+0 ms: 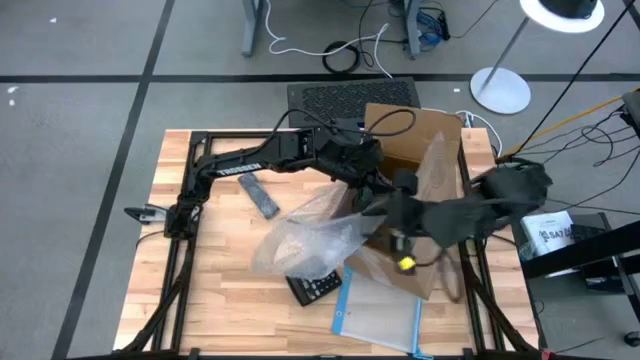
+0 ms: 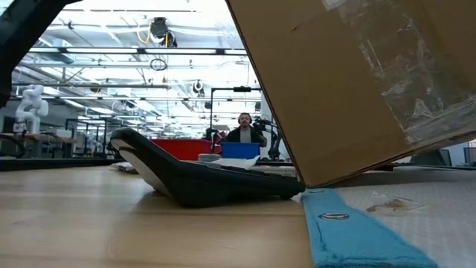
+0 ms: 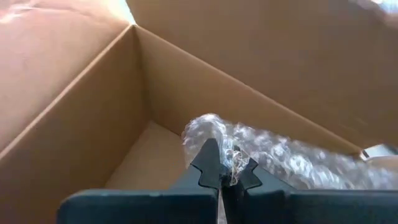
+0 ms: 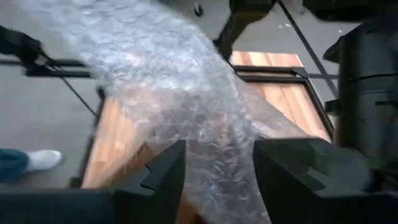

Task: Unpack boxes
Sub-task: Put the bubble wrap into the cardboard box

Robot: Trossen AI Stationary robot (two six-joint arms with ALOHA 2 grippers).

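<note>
Through the left wrist view I'm looking into the open cardboard box (image 3: 124, 118), its brown walls meeting at an inner corner. My left gripper (image 3: 227, 177) is pinched tight on a crumpled wad of bubble wrap (image 3: 273, 155) (clear, glinting) inside the box.

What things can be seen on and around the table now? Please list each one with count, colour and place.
cardboard box: one, brown, right side of table, open.
bubble wrap: one sheet, clear, from the box toward table middle.
plastic pouch: one, clear with blue edge, near edge of table.
remote control: one, dark grey, left of middle.
black device: one, under the wrap's lower end.
grille-topped unit: one, black, behind the table.
floor lamp: one, white, beyond the table.
people: two, one far in the room, one near the table.
left gripper: shut on bubble wrap, inside the box.
right gripper: open around the wrap.
</note>
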